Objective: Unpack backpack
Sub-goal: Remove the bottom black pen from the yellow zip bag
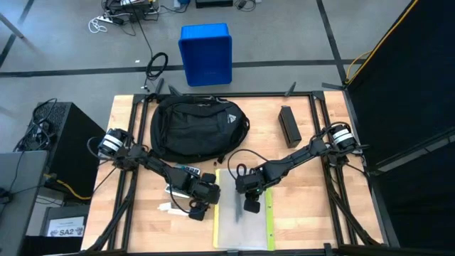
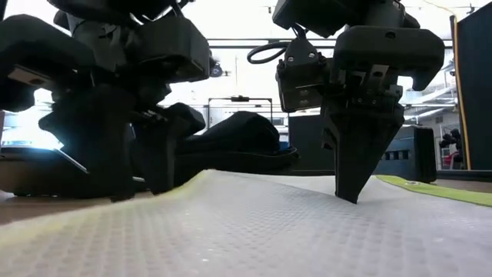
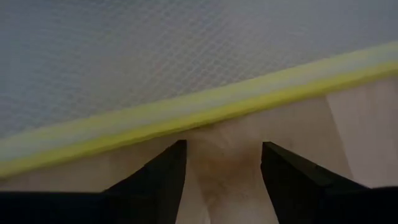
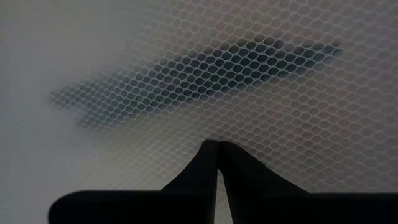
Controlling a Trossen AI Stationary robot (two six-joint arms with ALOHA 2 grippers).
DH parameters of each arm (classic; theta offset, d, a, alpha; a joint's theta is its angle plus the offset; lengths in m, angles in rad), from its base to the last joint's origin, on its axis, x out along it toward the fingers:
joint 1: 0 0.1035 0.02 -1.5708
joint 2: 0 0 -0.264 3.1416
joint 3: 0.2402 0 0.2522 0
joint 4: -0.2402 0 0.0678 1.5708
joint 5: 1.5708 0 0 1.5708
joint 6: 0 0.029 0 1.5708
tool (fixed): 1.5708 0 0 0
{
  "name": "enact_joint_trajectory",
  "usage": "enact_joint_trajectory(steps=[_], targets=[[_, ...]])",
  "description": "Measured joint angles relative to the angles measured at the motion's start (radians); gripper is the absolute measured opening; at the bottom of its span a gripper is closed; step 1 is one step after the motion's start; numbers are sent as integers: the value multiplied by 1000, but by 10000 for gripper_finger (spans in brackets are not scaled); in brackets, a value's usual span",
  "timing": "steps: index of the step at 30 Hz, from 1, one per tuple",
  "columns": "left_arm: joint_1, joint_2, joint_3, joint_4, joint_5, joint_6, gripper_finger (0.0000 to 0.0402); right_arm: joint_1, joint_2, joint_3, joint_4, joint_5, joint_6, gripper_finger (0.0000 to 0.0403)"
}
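Note:
The black backpack (image 1: 199,128) lies on the table's far middle, with no gripper on it. Near the front edge lies a flat grey mesh pouch (image 1: 245,217) with yellow-green edges. My right gripper (image 1: 252,206) is shut, with its tips down on the pouch's far part. My left gripper (image 3: 222,152) stands open over bare wood just beside the pouch's left yellow edge (image 3: 186,112), with nothing between its fingers. A dark long shape (image 4: 205,74) shows on the mesh ahead of my right fingers. My right gripper presses its shut fingertips (image 4: 217,149) down on the pouch's mesh face (image 4: 261,124), away from the edges. The fingers come steeply from above, slanting toward the near edge, and only their tips (image 2: 350,196) meet the mesh. The pouch lies flat on the table.
A black oblong box (image 1: 288,126) lies at the far right of the table. Small white and dark items (image 1: 170,206) lie left of my left gripper. A blue bin (image 1: 206,53) stands on the floor beyond the far edge. Black frame rails run along both table sides.

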Motion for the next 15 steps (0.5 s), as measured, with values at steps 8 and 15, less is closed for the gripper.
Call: enact_joint_trajectory(steps=[8, 15], targets=[[24, 4, 6, 21, -41, 36, 157, -1, 0, 0, 1, -1, 0, 0], [40, 7, 5, 126, -8, 120, 157, -1, 0, 0, 2, -1, 0, 0]])
